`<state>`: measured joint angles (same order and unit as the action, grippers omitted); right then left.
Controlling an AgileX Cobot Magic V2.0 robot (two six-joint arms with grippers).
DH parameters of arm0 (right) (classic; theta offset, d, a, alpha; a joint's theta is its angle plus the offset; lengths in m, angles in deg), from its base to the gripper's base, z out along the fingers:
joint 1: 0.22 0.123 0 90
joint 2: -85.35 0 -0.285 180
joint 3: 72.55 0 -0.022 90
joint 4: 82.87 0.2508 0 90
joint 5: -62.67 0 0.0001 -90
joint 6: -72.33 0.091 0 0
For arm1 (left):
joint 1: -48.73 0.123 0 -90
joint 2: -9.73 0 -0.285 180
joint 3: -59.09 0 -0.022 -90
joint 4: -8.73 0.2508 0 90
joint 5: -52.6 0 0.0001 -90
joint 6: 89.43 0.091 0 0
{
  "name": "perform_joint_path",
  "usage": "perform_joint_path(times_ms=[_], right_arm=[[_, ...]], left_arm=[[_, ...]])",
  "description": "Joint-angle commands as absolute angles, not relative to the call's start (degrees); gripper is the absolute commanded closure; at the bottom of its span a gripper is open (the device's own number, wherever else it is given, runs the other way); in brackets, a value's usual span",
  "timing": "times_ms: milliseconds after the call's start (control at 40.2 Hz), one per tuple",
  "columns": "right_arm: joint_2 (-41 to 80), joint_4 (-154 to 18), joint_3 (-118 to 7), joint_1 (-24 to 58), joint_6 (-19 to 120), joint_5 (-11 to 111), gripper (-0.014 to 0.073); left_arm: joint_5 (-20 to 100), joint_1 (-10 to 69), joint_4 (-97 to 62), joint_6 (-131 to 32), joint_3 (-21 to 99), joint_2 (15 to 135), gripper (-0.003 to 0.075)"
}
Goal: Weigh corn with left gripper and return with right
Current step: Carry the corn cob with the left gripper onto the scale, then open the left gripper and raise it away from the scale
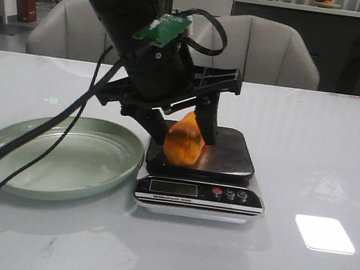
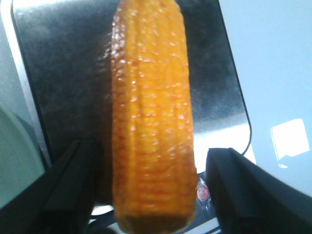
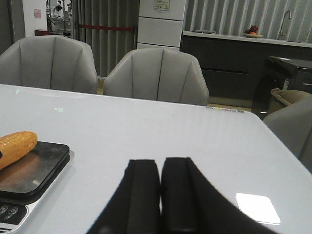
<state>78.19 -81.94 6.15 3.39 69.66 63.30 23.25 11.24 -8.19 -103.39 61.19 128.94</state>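
While the corn (image 1: 183,142) lies on the scale (image 1: 201,172), weighing is underway.
Your left pincer (image 1: 184,132) stands apart around it; your right pincer (image 3: 160,195), fingers together, hasn't returned it.

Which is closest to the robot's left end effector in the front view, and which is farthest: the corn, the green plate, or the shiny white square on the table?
1. The corn: between the fingers of the left end effector, over the scale.
2. The green plate: on the table, left of the scale.
3. The white square: a bright patch, far right, near the front.
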Motion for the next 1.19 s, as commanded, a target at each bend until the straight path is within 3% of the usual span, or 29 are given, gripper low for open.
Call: perform_joint_path(times_ms=[0, 473, 1169], right_arm=[[79.3, -82.5, 6.4, 2.9, 69.2, 68.3, 0.0416], [79.3, -82.5, 6.4, 2.9, 69.2, 68.3, 0.0416], [79.3, -82.5, 6.4, 2.9, 69.2, 68.3, 0.0416]], left_arm=[[26.9, 10.9, -9.4, -103.4, 63.1, 126.0, 0.0152], [24.7, 11.2, -4.0, -103.4, 61.5, 119.7, 0.0157], [33.1, 11.2, 10.8, -103.4, 32.5, 77.5, 0.0157]])
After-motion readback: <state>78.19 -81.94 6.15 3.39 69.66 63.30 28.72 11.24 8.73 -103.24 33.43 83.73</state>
